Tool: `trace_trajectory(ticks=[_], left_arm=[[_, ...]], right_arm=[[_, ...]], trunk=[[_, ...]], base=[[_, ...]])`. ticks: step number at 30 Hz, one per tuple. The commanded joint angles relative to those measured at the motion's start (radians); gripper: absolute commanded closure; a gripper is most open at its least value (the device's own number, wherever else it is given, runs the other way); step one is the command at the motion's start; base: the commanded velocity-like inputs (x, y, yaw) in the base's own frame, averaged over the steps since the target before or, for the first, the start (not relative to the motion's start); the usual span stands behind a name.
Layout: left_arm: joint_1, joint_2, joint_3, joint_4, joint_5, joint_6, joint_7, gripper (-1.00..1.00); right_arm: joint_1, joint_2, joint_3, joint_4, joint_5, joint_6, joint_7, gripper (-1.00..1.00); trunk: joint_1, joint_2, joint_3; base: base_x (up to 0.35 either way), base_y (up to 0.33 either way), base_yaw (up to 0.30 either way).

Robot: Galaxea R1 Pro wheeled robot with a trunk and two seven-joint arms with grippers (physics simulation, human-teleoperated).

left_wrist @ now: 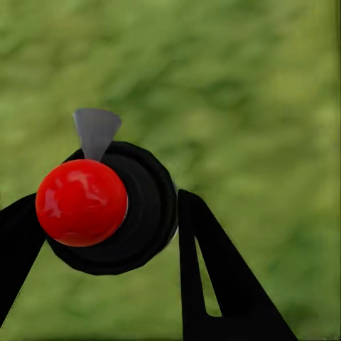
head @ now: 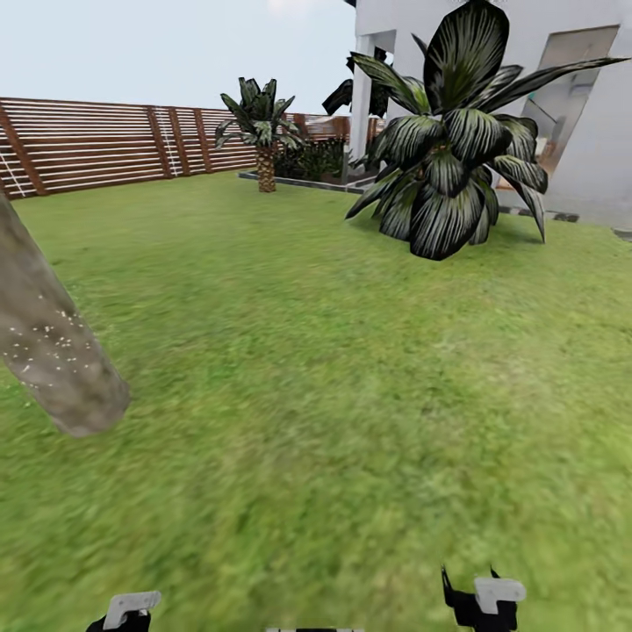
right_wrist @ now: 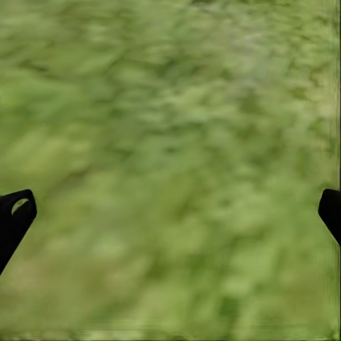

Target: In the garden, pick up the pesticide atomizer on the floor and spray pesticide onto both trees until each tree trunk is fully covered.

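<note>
Left end effector [left_wrist: 106,234] clamped on the atomizer [left_wrist: 114,213], black fingers either side of its dark round body, red ball top [left_wrist: 81,202] facing the wrist camera and grey nozzle [left_wrist: 96,131] aimed out over blurred lawn (probably carried low for travel, not for spraying). Right end effector [right_wrist: 170,213] spread wide, fingertips at opposite edges of its view, holding nothing above grass. Further out in the head view, one pale mottled tree trunk [head: 48,338] at left, dotted with whitish pesticide specks [head: 44,342]. Beyond: lawn [head: 333,377], striped broad-leaved bush [head: 452,149], slatted fence [head: 105,140], white house [head: 579,114].
</note>
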Motion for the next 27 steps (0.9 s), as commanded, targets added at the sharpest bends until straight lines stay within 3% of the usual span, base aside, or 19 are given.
trace_trajectory(ticks=[1,27], left_arm=[[0.0,0.0,0.01,0.0,-0.002,-0.002,-0.007,1.0],[0.0,0.0,0.014,-0.006,-0.002,-0.001,-0.007,1.0]], right_arm=[[-0.001,0.002,-0.003,0.002,0.011,-0.002,-0.009,-1.0],[-0.001,0.004,-0.003,0.002,0.011,-0.002,-0.01,-1.0]], trunk=[[-0.001,0.0,-0.001],[-0.001,0.0,-0.001]], base=[[-0.238,0.208,-0.3],[-0.015,0.013,-0.3]])
